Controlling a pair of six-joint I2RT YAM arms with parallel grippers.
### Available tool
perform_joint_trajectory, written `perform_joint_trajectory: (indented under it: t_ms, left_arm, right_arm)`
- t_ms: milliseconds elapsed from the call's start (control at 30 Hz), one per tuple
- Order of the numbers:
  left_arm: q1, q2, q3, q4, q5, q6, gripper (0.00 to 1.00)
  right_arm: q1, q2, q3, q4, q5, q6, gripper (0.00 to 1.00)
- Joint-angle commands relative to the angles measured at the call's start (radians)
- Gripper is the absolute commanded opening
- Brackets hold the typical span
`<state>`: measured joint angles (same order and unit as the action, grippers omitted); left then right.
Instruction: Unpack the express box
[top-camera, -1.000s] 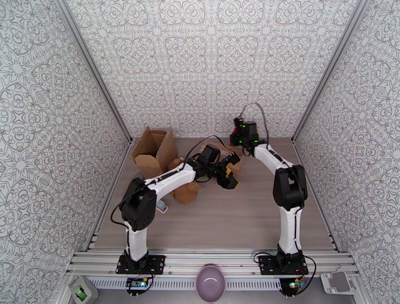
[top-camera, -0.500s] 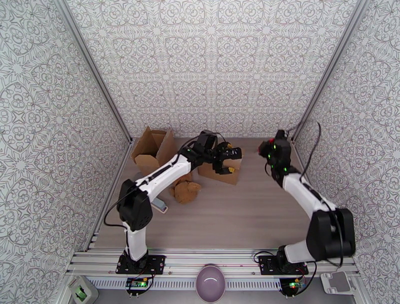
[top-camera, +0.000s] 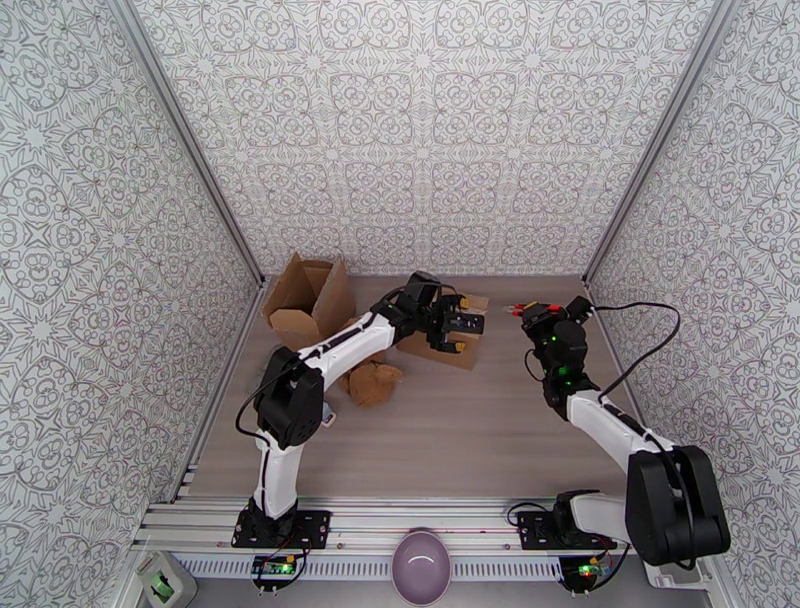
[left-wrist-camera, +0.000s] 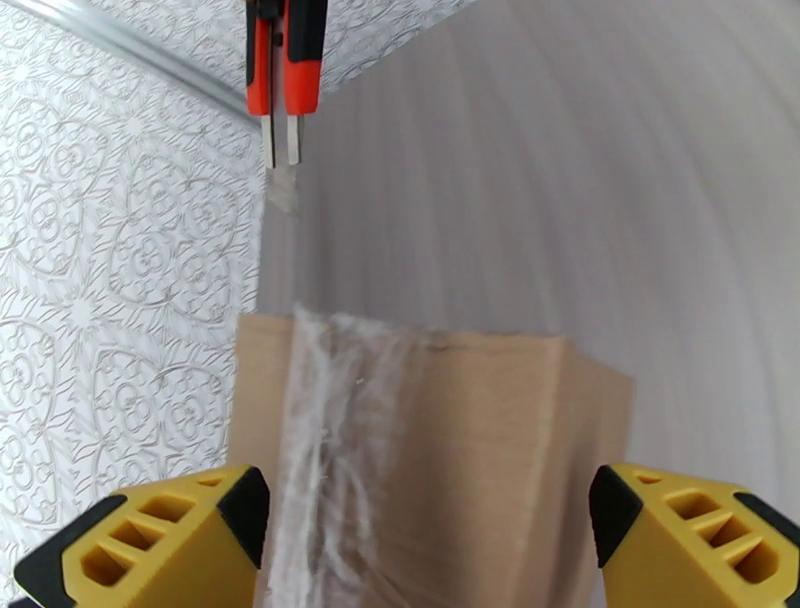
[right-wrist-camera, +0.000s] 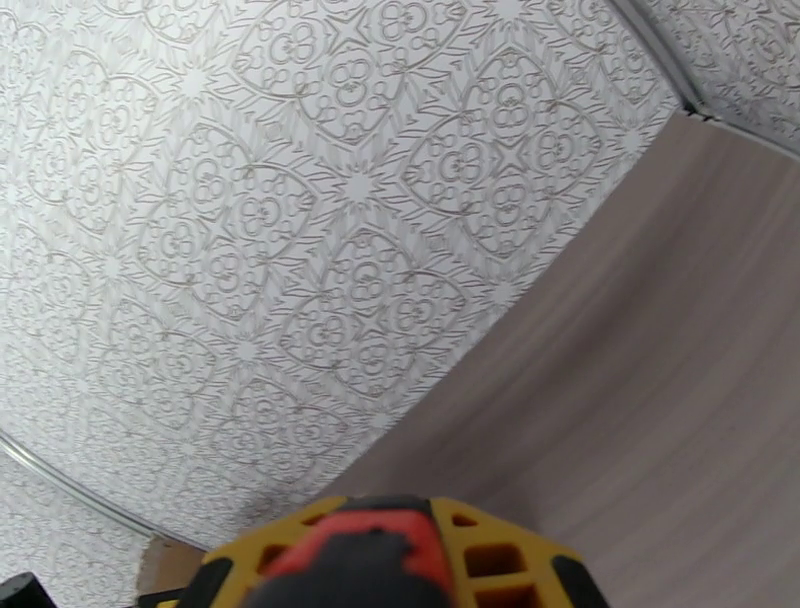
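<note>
Left gripper (top-camera: 462, 330) wide over taped box (left-wrist-camera: 430, 440) edge; right gripper (top-camera: 535, 311) clamps red knife (left-wrist-camera: 285, 60), well clear

Matt cardboard box (left-wrist-camera: 450, 440) under glossy, wrinkled tape (left-wrist-camera: 320, 450).

Top external: high behind the arm bases, looks down on whole grey wooden table (top-camera: 450, 440). Left wrist: close, faces past left claw (left-wrist-camera: 430, 525) onto taped brown cardboard box (left-wrist-camera: 440, 430) right ahead. Red-handled utility knife (left-wrist-camera: 286, 60) sits farther ahead, shared with right wrist view, tight behind right claw (right-wrist-camera: 380, 560).
</note>
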<state>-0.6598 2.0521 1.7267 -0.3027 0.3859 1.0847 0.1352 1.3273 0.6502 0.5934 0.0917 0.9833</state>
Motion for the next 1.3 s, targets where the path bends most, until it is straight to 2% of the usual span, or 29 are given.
perform_joint_trajectory:
  t_ms: [0, 267, 600, 1000, 1267]
  left_arm:
    - [-0.004, 0.023, -0.022, 0.109, -0.058, -0.008, 0.9]
    - [0.002, 0.028, -0.022, 0.123, -0.054, -0.038, 0.9]
    - [0.005, 0.036, -0.022, 0.103, -0.02, -0.046, 0.88]
    - [0.006, 0.038, -0.024, 0.1, -0.008, -0.049, 0.85]
    - [0.008, 0.04, -0.032, 0.108, -0.008, -0.056, 0.84]
  right_arm:
    - [0.021, 0.046, 0.011, 0.095, -0.042, 0.057, 0.0]
    - [0.056, 0.12, 0.023, 0.157, -0.055, 0.09, 0.0]
    - [0.063, 0.072, 0.015, 0.123, -0.003, 0.056, 0.0]
    - [0.063, 0.101, 0.023, 0.183, -0.007, 0.064, 0.0]
    - [0.063, 0.106, 0.053, 0.136, -0.018, 0.051, 0.0]
